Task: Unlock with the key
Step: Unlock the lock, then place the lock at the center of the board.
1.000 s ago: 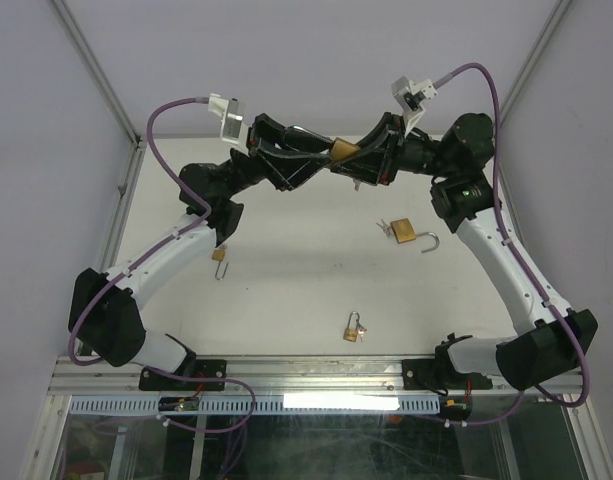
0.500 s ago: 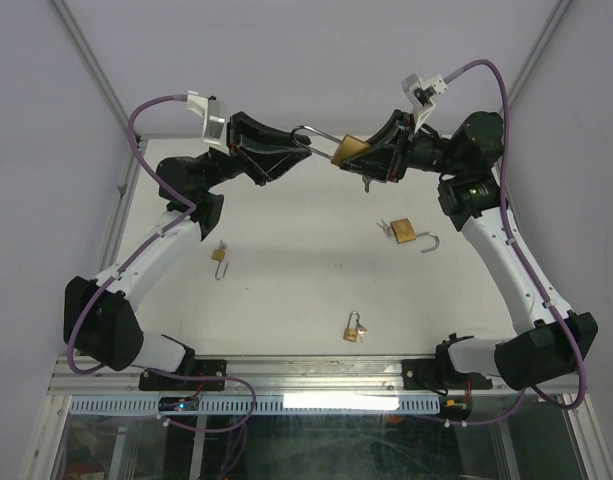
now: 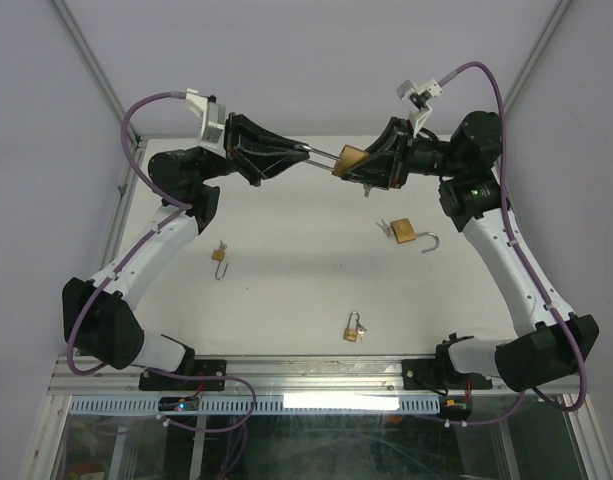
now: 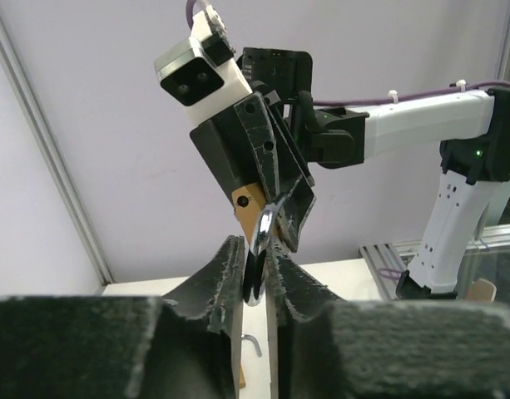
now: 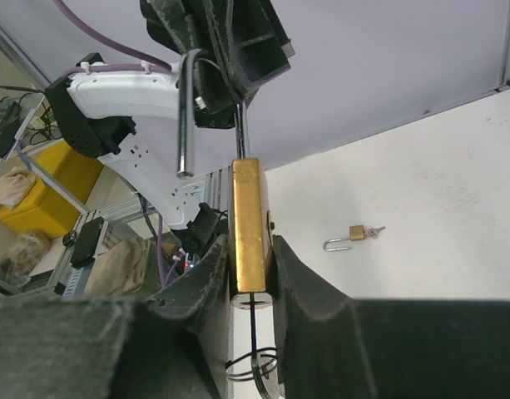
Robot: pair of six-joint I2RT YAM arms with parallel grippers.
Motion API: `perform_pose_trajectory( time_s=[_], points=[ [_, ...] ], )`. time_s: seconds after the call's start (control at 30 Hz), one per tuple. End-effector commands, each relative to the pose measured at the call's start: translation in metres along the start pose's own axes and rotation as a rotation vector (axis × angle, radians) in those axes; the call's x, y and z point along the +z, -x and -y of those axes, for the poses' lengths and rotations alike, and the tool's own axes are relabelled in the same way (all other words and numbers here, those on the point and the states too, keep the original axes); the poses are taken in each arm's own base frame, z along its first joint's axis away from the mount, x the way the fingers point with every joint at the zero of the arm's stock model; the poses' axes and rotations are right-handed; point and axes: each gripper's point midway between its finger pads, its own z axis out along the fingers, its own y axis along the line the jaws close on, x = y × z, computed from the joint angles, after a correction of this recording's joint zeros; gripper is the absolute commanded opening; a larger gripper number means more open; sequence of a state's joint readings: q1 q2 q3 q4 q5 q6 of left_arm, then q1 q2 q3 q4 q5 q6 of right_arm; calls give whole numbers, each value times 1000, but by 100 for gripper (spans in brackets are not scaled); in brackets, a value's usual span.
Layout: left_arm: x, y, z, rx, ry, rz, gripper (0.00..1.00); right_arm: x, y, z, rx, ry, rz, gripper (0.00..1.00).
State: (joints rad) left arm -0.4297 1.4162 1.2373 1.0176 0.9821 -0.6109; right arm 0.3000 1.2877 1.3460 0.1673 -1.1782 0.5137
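A brass padlock point(image 3: 351, 158) is held in the air over the back of the table. My right gripper point(image 3: 374, 166) is shut on its body point(image 5: 246, 224). The key point(image 5: 253, 328) sticks in the lock's underside, and its ring point(image 5: 255, 366) hangs between the fingers. My left gripper point(image 3: 308, 152) is shut on the silver shackle point(image 4: 256, 253), which stretches from the body towards it. In the right wrist view one shackle leg point(image 5: 184, 125) ends free of the body. The left wrist view shows the right gripper point(image 4: 267, 179) behind the brass body point(image 4: 248, 208).
Three more padlocks lie on the white table: one with an open shackle point(image 3: 408, 234) at the right, a small one point(image 3: 219, 256) at the left and one with keys point(image 3: 354, 328) near the front. Grey walls close in both sides.
My left gripper has closed on the shackle and drawn back to the left. The shackle now stands out from the body. The right gripper has kept its hold and stayed at about the same height.
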Motion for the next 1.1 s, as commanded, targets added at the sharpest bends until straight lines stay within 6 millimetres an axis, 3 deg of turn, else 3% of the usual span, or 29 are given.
perform_pose_trajectory(
  time_s=[0.0, 0.03, 0.2, 0.3, 0.33, 0.4, 0.43, 0.63, 0.8, 0.93, 1.07],
  points=[
    [4, 15, 18, 111, -105, -15, 7, -5, 30, -20, -110, -12, 61, 0],
    [3, 14, 20, 136, -121, -24, 0, -4, 30, -19, -105, -11, 60, 0],
    [-10, -14, 37, 480, -331, -115, 0, -2, 34, -6, -44, -65, 71, 0],
    [-21, -28, 48, 590, -450, -159, 0, -2, 38, 5, -26, -126, 83, 0],
    [-23, -32, 49, 607, -472, -167, 11, -3, 38, 10, -25, -154, 80, 0],
    [-29, -38, 49, 640, -491, -177, 44, -7, 36, 20, -39, -230, 70, 0],
    [-32, -40, 47, 649, -487, -180, 55, -11, 35, 28, -50, -284, 65, 0],
    [-54, -58, 32, 543, -407, -238, 98, -50, 17, 79, -108, -661, -28, 0],
    [-70, -81, 18, 325, -247, -288, 99, -63, -9, 108, -57, -772, -85, 0],
    [-83, -104, -11, 232, 16, -350, 99, -74, -58, 145, 91, -894, -75, 0],
    [-99, -112, -30, 122, 256, -359, 99, -73, -107, 173, 169, -980, -57, 0]
  ],
)
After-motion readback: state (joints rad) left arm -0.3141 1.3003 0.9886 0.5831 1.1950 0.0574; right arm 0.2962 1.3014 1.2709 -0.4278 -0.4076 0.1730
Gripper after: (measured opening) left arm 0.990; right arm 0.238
